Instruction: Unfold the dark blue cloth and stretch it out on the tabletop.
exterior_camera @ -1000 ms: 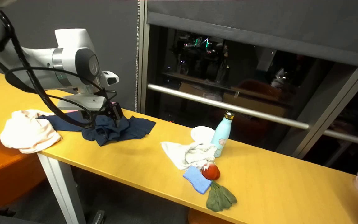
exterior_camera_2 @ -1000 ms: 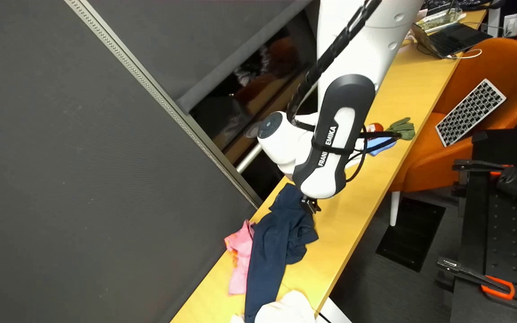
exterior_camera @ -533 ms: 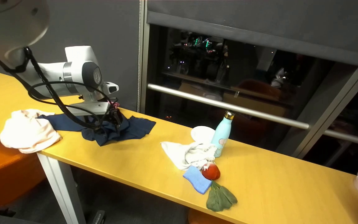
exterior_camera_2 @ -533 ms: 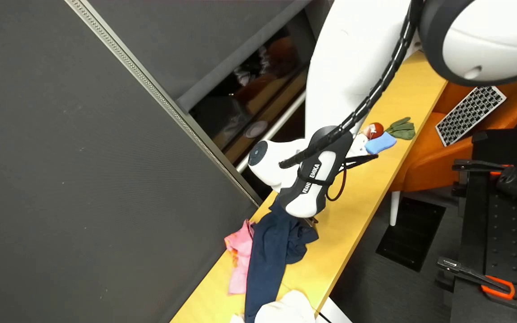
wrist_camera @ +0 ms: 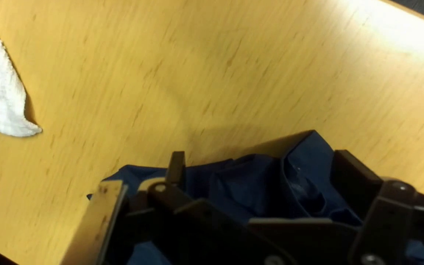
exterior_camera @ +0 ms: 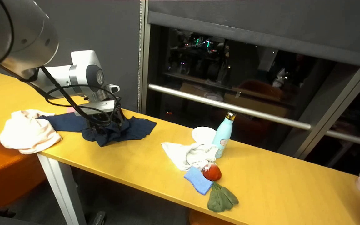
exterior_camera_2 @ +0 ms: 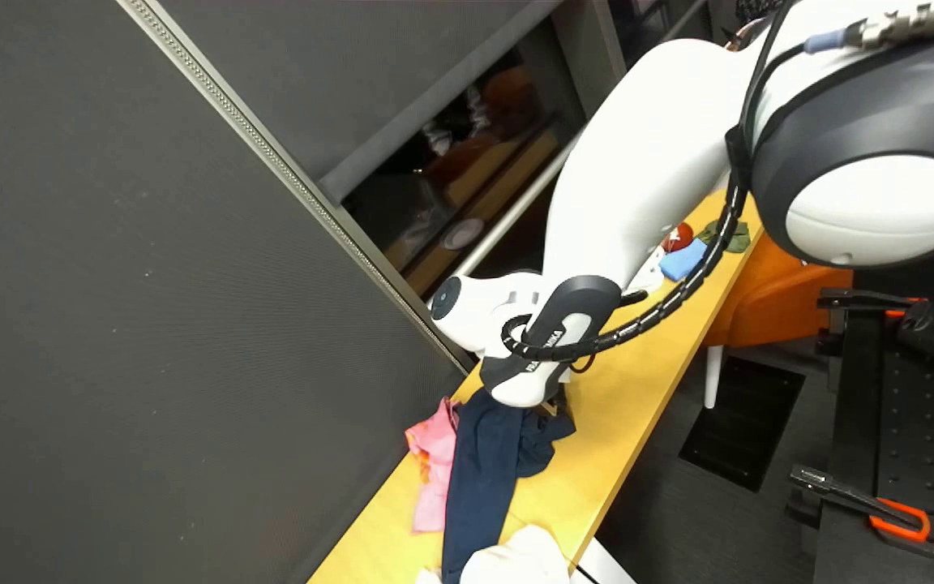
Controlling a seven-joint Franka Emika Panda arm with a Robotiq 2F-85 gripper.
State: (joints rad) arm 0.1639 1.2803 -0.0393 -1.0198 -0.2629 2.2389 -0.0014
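The dark blue cloth [exterior_camera: 142, 127] lies crumpled and bunched on the yellow tabletop [exterior_camera: 130, 159], with one long flat part reaching toward a pale garment. It also shows in an exterior view [exterior_camera_2: 483, 462]. In the wrist view, folds of the cloth [wrist_camera: 248, 180] stand up between my fingers. My gripper [wrist_camera: 262, 165] is open, its fingers wide apart on either side of a raised fold. In an exterior view the gripper [exterior_camera: 109, 125] points down into the bunched part. In an exterior view my arm hides most of the gripper [exterior_camera_2: 556, 401].
A pale pink garment [exterior_camera: 28, 132] hangs over the table's front edge. A pink cloth [exterior_camera_2: 434, 454] lies by the wall. Beyond are a white towel [exterior_camera: 191, 154], a light blue bottle [exterior_camera: 223, 134], a red object [exterior_camera: 212, 172], a blue sponge [exterior_camera: 198, 180] and a green item [exterior_camera: 221, 198].
My gripper has moved down into the bunched part of the dark blue cloth and slightly toward the pale garment. The cloth shows no clear change.
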